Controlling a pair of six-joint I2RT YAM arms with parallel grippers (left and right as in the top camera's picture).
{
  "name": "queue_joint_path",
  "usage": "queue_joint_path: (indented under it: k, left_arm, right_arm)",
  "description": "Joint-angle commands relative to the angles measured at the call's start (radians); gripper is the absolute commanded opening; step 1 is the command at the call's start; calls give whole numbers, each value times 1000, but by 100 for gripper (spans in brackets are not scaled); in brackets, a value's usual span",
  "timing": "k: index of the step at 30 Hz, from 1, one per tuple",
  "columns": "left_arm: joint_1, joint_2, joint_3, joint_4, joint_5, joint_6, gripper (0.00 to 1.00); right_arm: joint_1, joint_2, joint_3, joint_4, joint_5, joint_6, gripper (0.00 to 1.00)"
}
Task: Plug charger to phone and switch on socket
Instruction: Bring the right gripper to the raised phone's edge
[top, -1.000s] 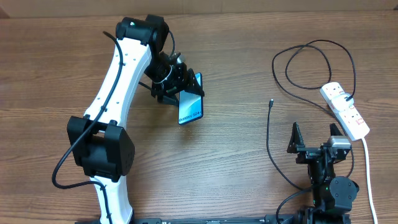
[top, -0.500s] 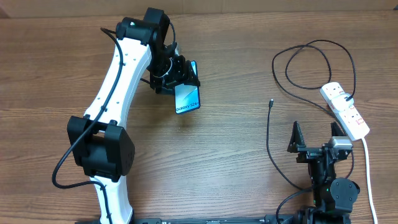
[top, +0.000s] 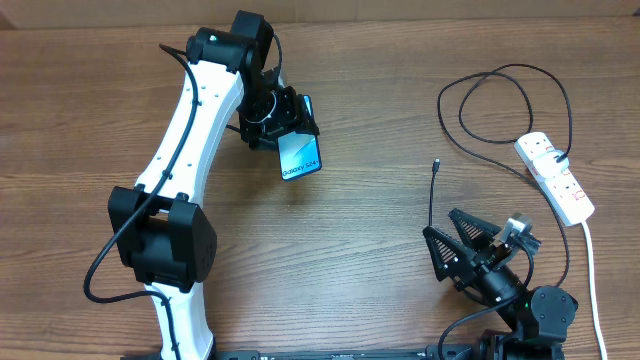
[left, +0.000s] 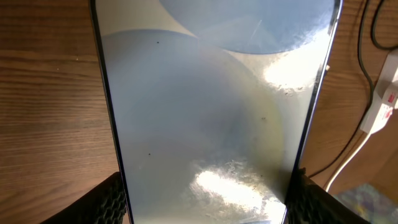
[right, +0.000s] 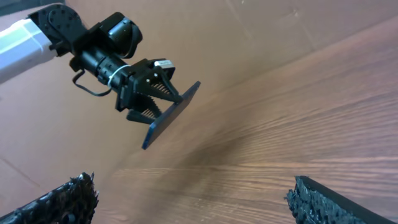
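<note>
My left gripper (top: 283, 122) is shut on the phone (top: 300, 157) and holds it lifted above the table at the upper left, its blue screen reading "Galaxy S24+". The phone fills the left wrist view (left: 205, 106) between both fingers, and it also shows edge-on in the right wrist view (right: 171, 115). The charger, a thin black cable (top: 432, 230), runs from its plug tip (top: 436, 165) down toward my right arm and loops (top: 500, 75) to the socket (top: 556, 177), a white power strip at the right edge. My right gripper (top: 452, 255) is open and empty, raised above the cable.
The socket's thick white cord (top: 592, 270) runs down the right edge. The left arm's white links (top: 190, 130) and black joint (top: 165, 240) stand over the left of the wooden table (top: 380, 120).
My right gripper has swung from pointing up to pointing left, toward the cable. The left gripper has moved and turned the phone slightly up and left.
</note>
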Motion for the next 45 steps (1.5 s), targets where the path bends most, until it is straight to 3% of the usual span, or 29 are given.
queue_joint_path:
  k: [1, 7, 12, 19, 29, 37, 45]
  left_arm:
    - [-21, -18, 28, -1, -9, -26, 48]
    - [-24, -18, 28, 32, -10, -88, 48]
    - [-25, -18, 28, 60, -10, -115, 48]
    - [-25, -18, 28, 63, -9, -117, 49]
    - [-26, -18, 28, 40, 17, -154, 50]
    - [-26, -18, 28, 43, 17, -155, 50]
    - [-26, -18, 28, 91, 18, -195, 50]
  right_arm:
    - [5, -8, -10, 5, -37, 57, 100]
    - [5, -2, 20, -84, 28, 80, 99]
    - [5, 50, 110, -318, 157, 90, 99]
    - [5, 120, 121, -311, 221, 91, 100]
    - [5, 126, 122, -219, 130, 91, 100]
    - [15, 253, 249, -328, 179, 18, 99]
    - [184, 455, 254, -100, 156, -22, 100]
